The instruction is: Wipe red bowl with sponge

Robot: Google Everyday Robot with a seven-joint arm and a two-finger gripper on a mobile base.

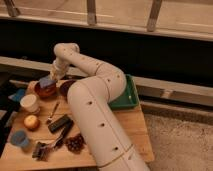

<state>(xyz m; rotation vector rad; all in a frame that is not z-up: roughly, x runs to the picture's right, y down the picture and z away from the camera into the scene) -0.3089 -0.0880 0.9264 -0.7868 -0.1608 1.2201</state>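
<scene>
Your gripper (54, 74) hung with the sponge (46, 80) right at its tip, just below and to its left. The red bowl (45, 91) sat straight beneath the sponge, which hung above the bowl's mouth. By my judgement, the wipe needed only a short press down and a sweep around the inside. A maroon dish (66, 88) lay close below the jaws on their right. You could not tell how far they stood open as they gripped the sponge, or which way its long side ran.
</scene>
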